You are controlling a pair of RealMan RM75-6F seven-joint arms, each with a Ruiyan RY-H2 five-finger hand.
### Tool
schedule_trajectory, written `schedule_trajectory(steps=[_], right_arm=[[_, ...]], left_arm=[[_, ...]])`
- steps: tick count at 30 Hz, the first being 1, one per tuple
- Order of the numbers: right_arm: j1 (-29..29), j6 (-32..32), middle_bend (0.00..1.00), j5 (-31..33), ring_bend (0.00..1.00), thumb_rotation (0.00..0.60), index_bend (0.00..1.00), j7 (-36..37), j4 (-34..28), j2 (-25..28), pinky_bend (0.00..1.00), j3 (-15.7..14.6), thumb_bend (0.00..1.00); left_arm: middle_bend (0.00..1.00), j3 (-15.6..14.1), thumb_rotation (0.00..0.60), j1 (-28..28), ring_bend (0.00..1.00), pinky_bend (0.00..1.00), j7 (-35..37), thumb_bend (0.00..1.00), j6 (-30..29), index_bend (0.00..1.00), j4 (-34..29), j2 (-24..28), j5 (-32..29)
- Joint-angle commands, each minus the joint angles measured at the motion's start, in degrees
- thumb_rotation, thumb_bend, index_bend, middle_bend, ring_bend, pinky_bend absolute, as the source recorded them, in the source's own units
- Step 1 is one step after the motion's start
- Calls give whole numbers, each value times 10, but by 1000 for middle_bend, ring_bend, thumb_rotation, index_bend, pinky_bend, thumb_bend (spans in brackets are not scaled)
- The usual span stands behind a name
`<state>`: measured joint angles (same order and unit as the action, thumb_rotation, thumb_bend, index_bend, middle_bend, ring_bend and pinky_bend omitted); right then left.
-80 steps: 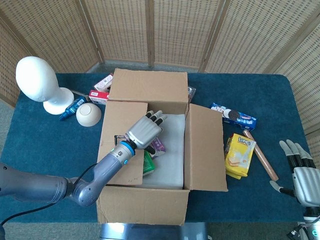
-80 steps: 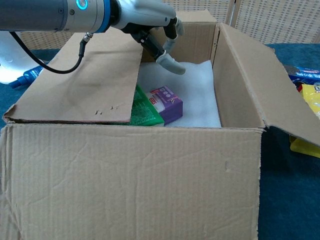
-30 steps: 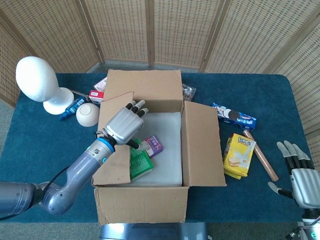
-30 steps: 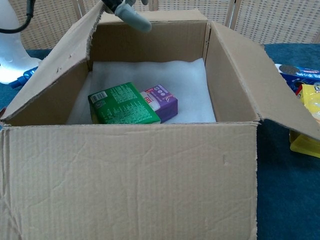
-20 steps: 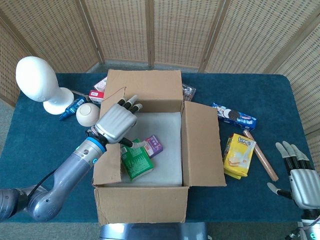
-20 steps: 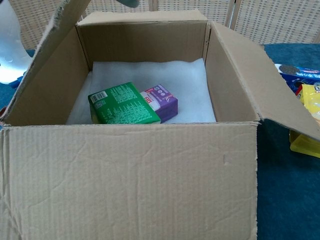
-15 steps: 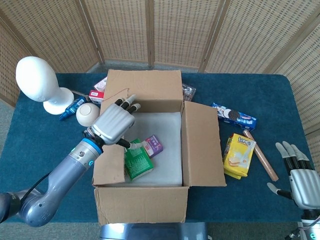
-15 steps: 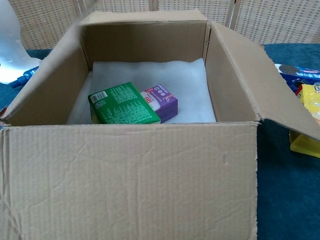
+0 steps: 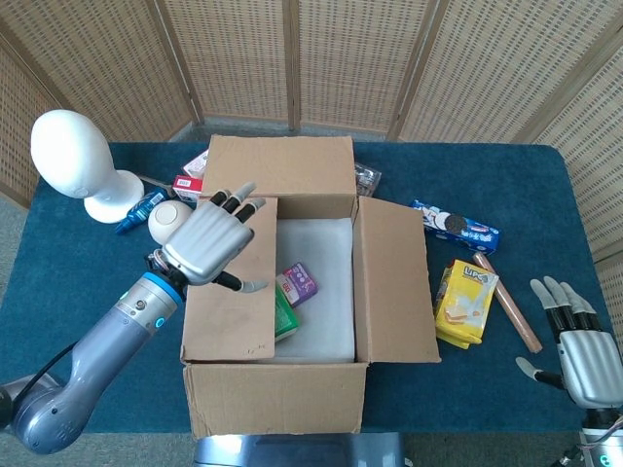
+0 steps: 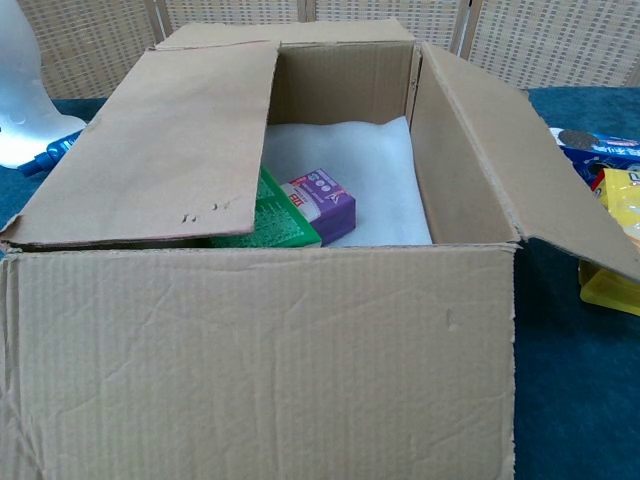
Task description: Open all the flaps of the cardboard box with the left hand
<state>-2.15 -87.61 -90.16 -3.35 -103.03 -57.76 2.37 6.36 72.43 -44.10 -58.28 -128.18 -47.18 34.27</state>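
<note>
While the left hand (image 9: 206, 239) hovers spread and empty over the left flap (image 9: 232, 282), it should hook the flap's inner edge and swing it fully outward.

The cardboard box (image 9: 292, 302) stands at the middle of the table (image 9: 487, 165). Its left flap (image 9: 232, 282) lies over the left part of the opening, with the left hand (image 9: 206, 243) above the flap's far left corner, perhaps touching it. The right flap (image 9: 394, 282) leans outward and the far flap (image 9: 282, 165) lies folded back behind. Inside, a small carton (image 9: 299, 283) lies beside a packet (image 10: 285, 220) partly under the left flap. Left of the box sit a bowl (image 9: 167, 218) and a mannequin head (image 9: 73, 156); right of it, a snack bag (image 9: 467, 302). The right hand (image 9: 579, 355) is at the table's near right corner.
</note>
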Motion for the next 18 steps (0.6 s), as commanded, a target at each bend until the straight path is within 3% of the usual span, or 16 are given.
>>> schedule_trajectory(steps=[1, 3, 9, 18], right_arm=[[0, 0, 0, 1, 0, 600, 0, 0, 0, 0, 144, 1, 0], [-2, 4, 0, 6, 0, 600, 0, 2, 1, 0, 144, 2, 0], [-3, 5, 0, 12, 0, 600, 0, 7, 4, 1, 144, 5, 0], [-3, 6, 0, 18, 0, 600, 0, 17, 7, 4, 144, 8, 0]], left_arm=[[62, 5, 194, 0, 0, 179, 12, 0, 8, 415, 30, -44, 9], [43, 2, 196, 21, 0, 178, -11, 0, 13, 372, 73, -108, -10], [44, 2, 195, 54, 0, 177, -50, 0, -9, 355, 129, -203, -60], [39, 9, 197, 86, 0, 175, -83, 0, -19, 353, 178, -269, -113]])
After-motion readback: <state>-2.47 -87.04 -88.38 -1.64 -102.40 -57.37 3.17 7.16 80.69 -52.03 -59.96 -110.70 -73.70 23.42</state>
